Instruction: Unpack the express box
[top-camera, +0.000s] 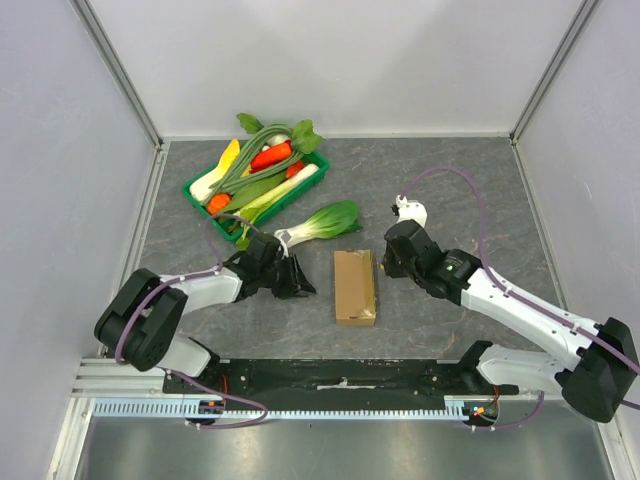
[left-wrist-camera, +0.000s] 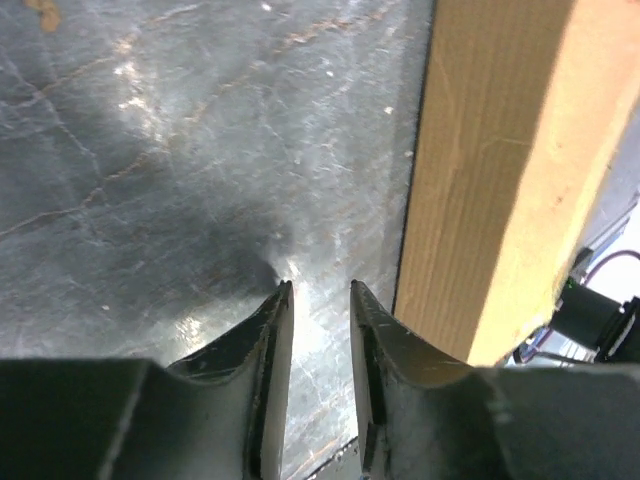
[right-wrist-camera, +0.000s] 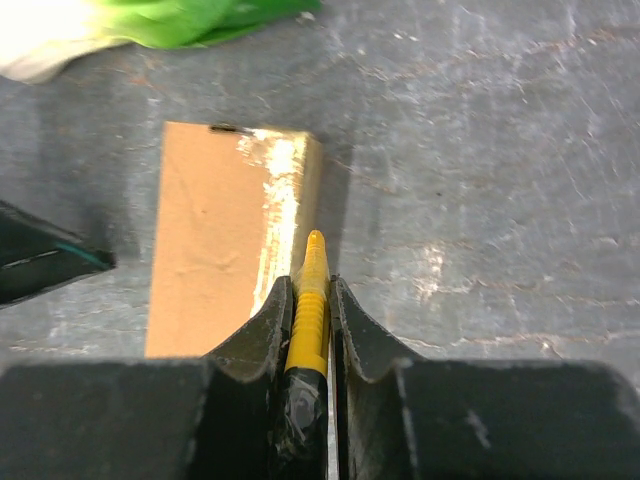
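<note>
The express box (top-camera: 355, 287) is a flat brown carton lying closed on the table between both arms. My left gripper (top-camera: 302, 283) sits low just left of the box, its jaws a little apart with only table between them (left-wrist-camera: 320, 290). The box's side (left-wrist-camera: 490, 170) fills the right of that view. My right gripper (top-camera: 383, 263) is at the box's far right corner, shut on a yellow ridged tool (right-wrist-camera: 315, 255). The tool's tip rests by the shiny taped right edge of the box (right-wrist-camera: 220, 240).
A bok choy (top-camera: 322, 221) lies just beyond the box, also visible in the right wrist view (right-wrist-camera: 150, 25). A green plastic tray (top-camera: 197, 197) heaped with vegetables stands at the back left. The enclosure walls surround the table.
</note>
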